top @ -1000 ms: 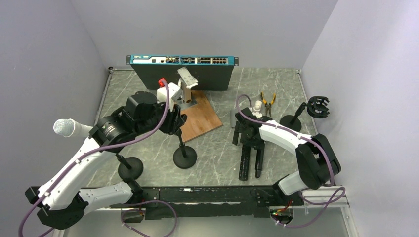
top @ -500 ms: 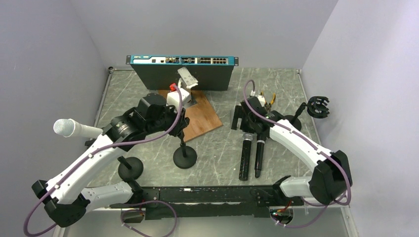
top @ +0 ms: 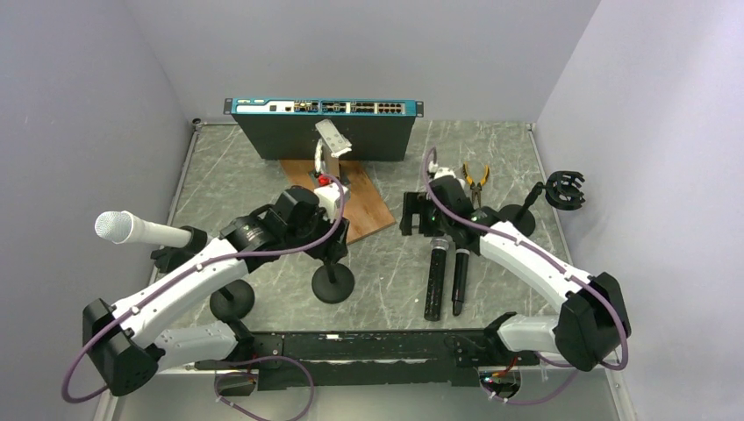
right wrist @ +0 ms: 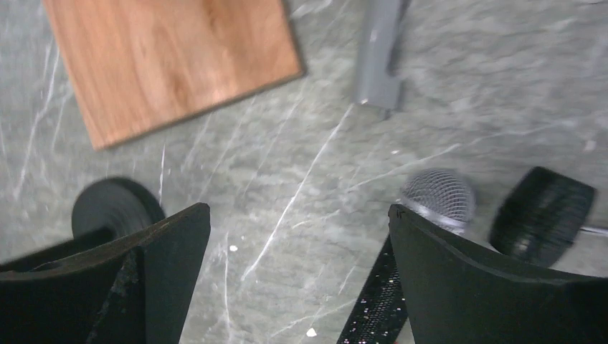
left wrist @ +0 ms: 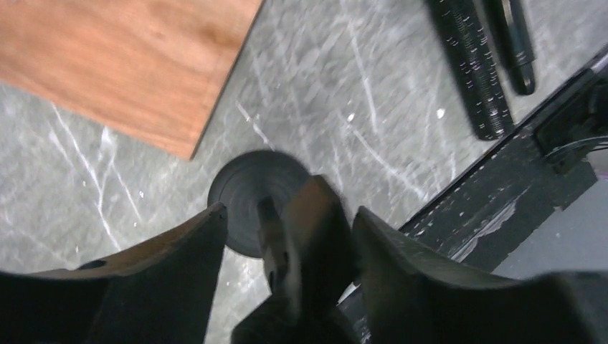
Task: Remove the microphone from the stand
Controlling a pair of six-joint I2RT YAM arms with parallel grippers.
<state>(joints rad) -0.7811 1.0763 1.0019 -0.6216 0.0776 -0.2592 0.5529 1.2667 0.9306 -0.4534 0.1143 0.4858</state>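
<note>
A microphone with a silver mesh head sits tilted in a stand at the far left; its round base stands near the front. My left gripper is open, its fingers on either side of the top of a bare black stand in the middle. In the left wrist view the left gripper has that stand's dark upper part between the fingers, above the round base. My right gripper is open and empty. The right wrist view shows the right gripper over the table.
Two microphones lie flat right of centre; one's mesh head is by my right finger. A wooden board, a network switch, pliers and an empty stand with a shock mount stand around.
My left gripper has moved down to around the middle stand. My right gripper has moved left and back, away from the lying microphones.
</note>
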